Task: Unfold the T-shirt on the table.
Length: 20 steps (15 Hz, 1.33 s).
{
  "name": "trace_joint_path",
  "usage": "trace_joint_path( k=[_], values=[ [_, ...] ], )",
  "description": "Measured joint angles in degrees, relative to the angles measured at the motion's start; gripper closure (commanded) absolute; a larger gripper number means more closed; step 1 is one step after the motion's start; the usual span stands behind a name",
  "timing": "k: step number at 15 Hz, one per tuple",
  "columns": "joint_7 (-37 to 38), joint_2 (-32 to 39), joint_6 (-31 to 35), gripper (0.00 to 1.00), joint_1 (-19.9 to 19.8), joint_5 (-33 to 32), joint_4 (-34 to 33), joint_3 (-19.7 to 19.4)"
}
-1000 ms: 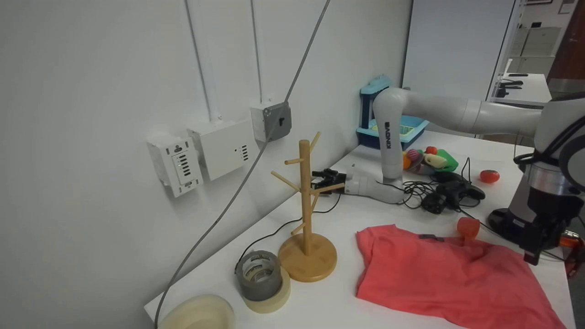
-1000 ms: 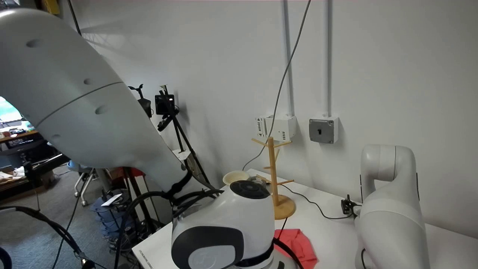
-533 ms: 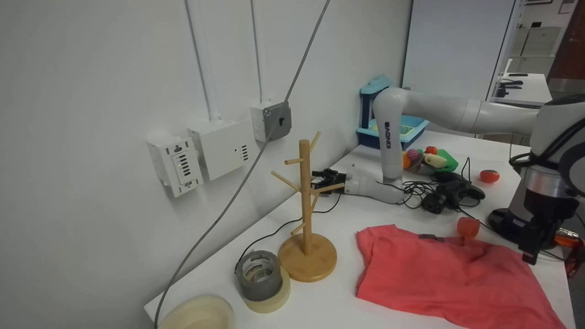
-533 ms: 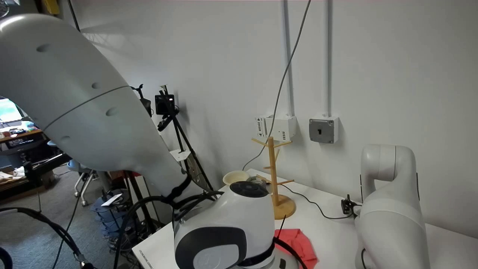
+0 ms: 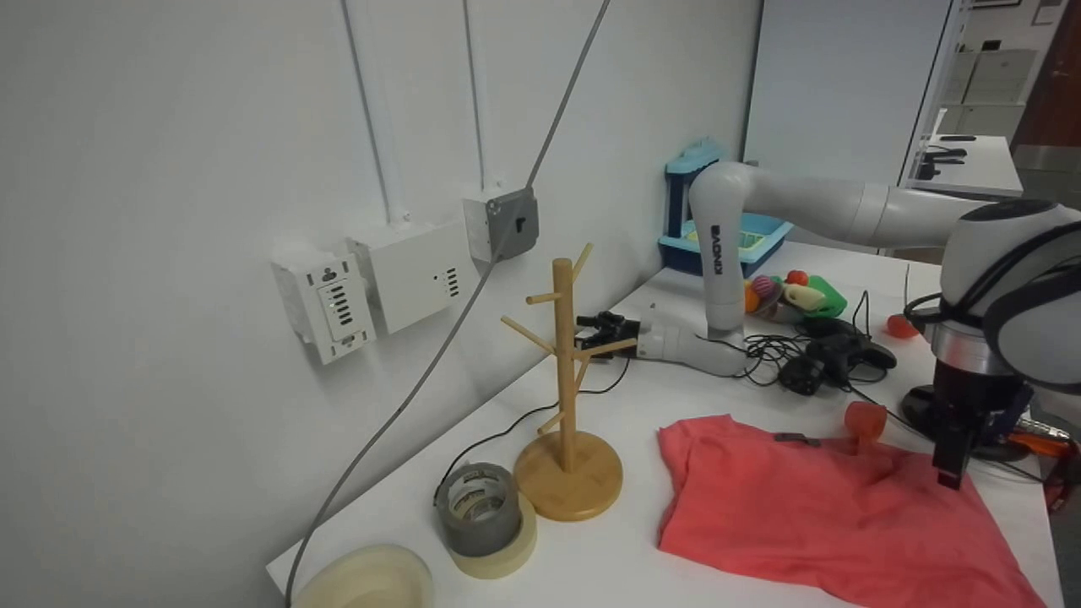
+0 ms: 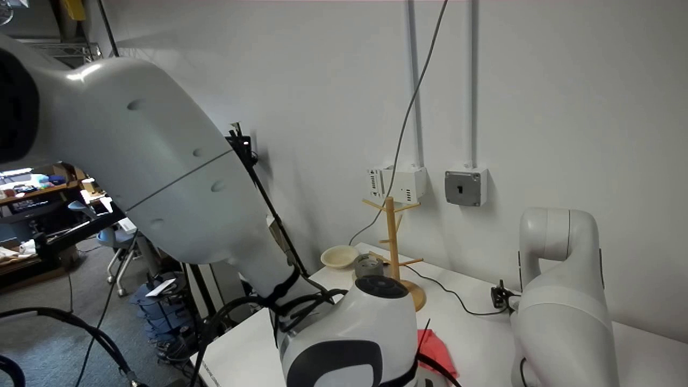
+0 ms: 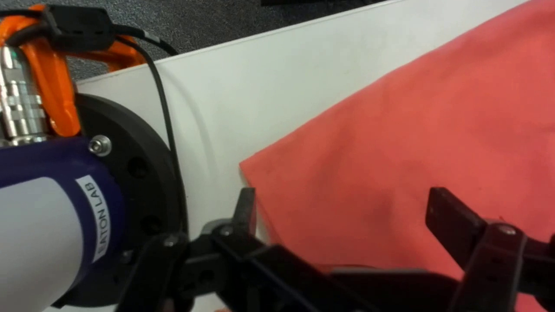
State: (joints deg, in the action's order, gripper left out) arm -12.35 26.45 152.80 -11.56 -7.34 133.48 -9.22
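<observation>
Along the plain wall (image 5: 211, 152) runs your white counter (image 5: 625, 557), and the coral T-shirt (image 5: 811, 515) lies upon it, wrinkled and, it seems, folded over. Your jaws stand wide apart over it near one corner, with no fabric caught between; probably they are placed so to pinch the top layer there. An orange clamp (image 7: 60, 99) sits beside the neighbouring arm's base (image 7: 86, 208), presumably to fix it firmly.
</observation>
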Motion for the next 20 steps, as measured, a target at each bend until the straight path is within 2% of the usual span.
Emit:
trace_joint_path(
  k=[4,9,10,12,14,20],
  values=[
    [-6.59,5.27,-2.73,0.00,-4.56,2.08,-4.88,2.78],
    [-7.45,9.59,-4.97,0.00,-5.36,2.05,-9.36,3.05],
    [-7.45,10.02,-5.46,0.06,-5.36,2.05,-9.96,3.21],
    [-7.45,10.59,-6.38,0.26,-5.36,2.05,-10.92,3.65],
    [-7.45,10.67,-6.87,0.37,-5.35,1.99,-11.46,4.02],
    [-7.45,10.33,-7.01,0.85,-5.17,1.11,-12.20,4.07]
  ],
)
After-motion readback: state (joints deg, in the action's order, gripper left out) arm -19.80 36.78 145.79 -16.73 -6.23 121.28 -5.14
